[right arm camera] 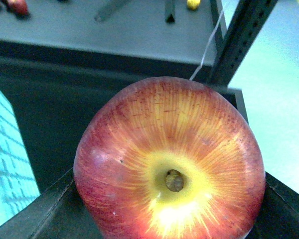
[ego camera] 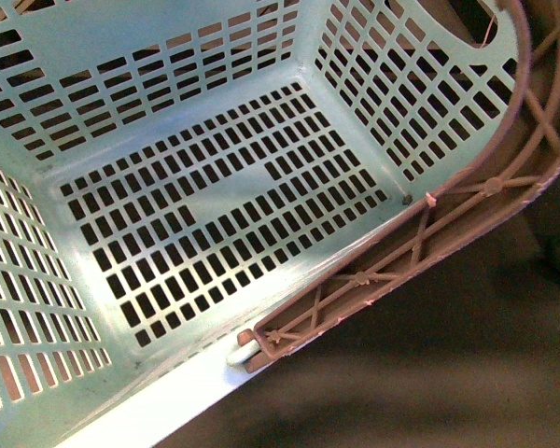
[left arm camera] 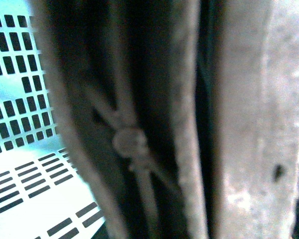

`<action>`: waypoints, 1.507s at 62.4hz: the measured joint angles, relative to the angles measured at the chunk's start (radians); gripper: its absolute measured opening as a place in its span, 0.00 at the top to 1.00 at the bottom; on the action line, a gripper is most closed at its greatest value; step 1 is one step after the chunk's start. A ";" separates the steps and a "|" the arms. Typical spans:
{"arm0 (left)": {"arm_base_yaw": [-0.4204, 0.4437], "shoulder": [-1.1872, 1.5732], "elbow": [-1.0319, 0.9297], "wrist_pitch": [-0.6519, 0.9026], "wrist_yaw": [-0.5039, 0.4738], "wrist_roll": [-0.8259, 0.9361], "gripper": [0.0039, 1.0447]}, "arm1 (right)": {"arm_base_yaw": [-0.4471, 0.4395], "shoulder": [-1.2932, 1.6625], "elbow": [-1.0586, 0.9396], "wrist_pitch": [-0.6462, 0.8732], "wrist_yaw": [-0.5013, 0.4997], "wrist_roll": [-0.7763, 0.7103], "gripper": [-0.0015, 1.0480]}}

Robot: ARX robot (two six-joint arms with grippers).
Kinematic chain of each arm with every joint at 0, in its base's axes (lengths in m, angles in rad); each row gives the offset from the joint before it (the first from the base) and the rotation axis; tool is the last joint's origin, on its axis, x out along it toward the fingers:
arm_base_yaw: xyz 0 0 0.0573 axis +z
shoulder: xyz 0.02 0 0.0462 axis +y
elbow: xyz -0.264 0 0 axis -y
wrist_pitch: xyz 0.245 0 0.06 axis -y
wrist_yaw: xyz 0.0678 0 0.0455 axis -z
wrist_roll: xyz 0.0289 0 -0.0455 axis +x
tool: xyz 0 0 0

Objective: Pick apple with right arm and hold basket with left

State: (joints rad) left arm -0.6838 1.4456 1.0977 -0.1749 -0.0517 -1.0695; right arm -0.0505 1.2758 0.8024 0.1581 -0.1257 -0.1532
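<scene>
The light blue basket (ego camera: 65,149) fills the front view, tilted, its slotted floor and walls bare inside. Its brown ribbed handle (ego camera: 420,233) runs along the right rim, with a white zip tie (ego camera: 429,199) on it. In the left wrist view the handle (left arm camera: 134,144) is very close and blurred, and my left gripper is shut on it; the jaws themselves do not show. The basket wall (left arm camera: 15,99) shows beside it. In the right wrist view my right gripper (right arm camera: 169,219) is shut on the red apple (right arm camera: 169,159), with its yellowish stem hollow facing the camera. Neither gripper shows in the front view.
In the right wrist view a grey surface (right arm camera: 114,30) lies far off with small dark red and orange fruits (right arm camera: 15,6) and a small yellow fruit (right arm camera: 193,4). A dark perforated post (right arm camera: 239,40) stands near the apple. The basket's wall (right arm camera: 5,159) shows at one edge.
</scene>
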 joint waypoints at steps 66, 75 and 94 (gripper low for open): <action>-0.001 0.000 0.000 0.000 0.010 -0.001 0.87 | 0.559 0.002 -0.130 0.032 0.154 0.172 0.08; -0.001 0.000 0.000 0.000 0.005 0.000 0.87 | 0.535 -0.001 -0.130 0.073 0.165 0.203 0.09; 0.002 0.000 -0.004 -0.003 -0.011 0.002 0.87 | 0.390 -0.196 -0.186 0.113 0.271 0.233 0.08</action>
State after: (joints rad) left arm -0.6819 1.4456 1.0939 -0.1776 -0.0624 -1.0672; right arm 0.3397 1.0801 0.6167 0.2707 0.1452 0.0795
